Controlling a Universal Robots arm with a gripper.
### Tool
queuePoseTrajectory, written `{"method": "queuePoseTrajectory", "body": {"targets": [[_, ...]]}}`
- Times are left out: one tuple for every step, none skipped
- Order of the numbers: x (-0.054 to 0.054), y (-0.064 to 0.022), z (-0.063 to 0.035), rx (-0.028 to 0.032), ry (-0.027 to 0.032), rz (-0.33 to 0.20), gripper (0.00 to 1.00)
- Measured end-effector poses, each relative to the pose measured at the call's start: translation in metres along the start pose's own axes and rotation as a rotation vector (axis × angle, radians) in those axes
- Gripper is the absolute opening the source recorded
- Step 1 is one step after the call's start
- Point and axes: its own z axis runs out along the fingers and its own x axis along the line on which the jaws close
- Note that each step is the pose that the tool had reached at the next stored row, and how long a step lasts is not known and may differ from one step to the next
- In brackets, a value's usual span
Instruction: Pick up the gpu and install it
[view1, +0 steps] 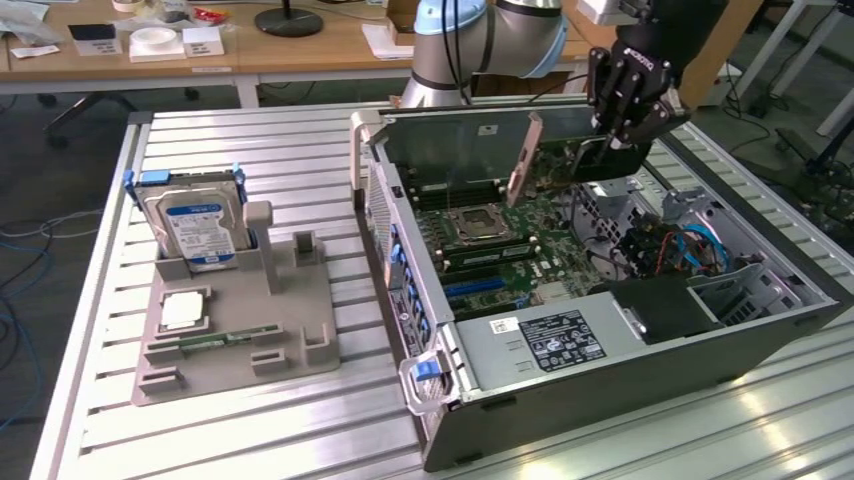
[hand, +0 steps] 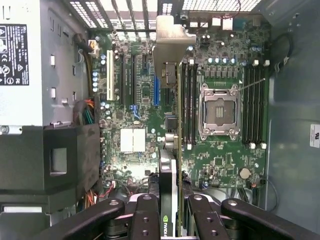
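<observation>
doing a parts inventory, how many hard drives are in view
1: the hard drive stands upright in the gray holder at the exterior view's left. More may hide inside the computer case.

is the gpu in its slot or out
Out: the gpu hangs on edge in the gripper, above the motherboard, not seated in any slot.

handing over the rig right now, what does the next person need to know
Tool: shut on the gpu, holding it on edge over the open computer case.
Gpu: in the air above the motherboard, with its metal bracket toward the case's rear wall.
Done: pickup. The grey fixture at the exterior view's left holds the hard drive and the memory stick.
Left: the gpu does not look seated in a slot yet.
</observation>
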Motion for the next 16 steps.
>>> {"method": "queuePoseTrajectory", "body": {"targets": [[0.0, 0.0013, 0.0009, 0.0002, -0.0002, 0.002, 0.27], [0.0001, 0.0026, 0.0019, 0.0004, -0.0004, 0.004, 0.27], [0.0001, 0.0038, 0.0028, 0.0004, -0.0005, 0.007, 0.27], [0.0001, 0.005, 0.0035, 0.0005, -0.001, 0.009, 0.27], [0.0002, 0.0061, 0.004, 0.0005, -0.0023, 0.012, 0.27], [0.0002, 0.0069, 0.0044, 0.0005, -0.0038, 0.014, 0.27], [0.0002, 0.0075, 0.0049, 0.0005, -0.0062, 0.017, 0.27], [0.0002, 0.0077, 0.0053, 0.0005, -0.0076, 0.021, 0.27], [0.0002, 0.0078, 0.0055, 0.0005, -0.0081, 0.024, 0.27], [0.0002, 0.0078, 0.0055, 0.0005, -0.0082, 0.025, 0.27], [0.0002, 0.0078, 0.0055, 0.0005, -0.0082, 0.025, 0.27], [0.0002, 0.0079, 0.0056, 0.0006, -0.0083, 0.026, 0.27], [0.0002, 0.0079, 0.0056, 0.0005, -0.0083, 0.026, 0.27], [0.0002, 0.0079, 0.0056, 0.0005, -0.0084, 0.026, 0.27], [0.0002, 0.0079, 0.0056, 0.0006, -0.0083, 0.026, 0.27], [0.0002, 0.0079, 0.0056, 0.0006, -0.0083, 0.026, 0.27]]}}
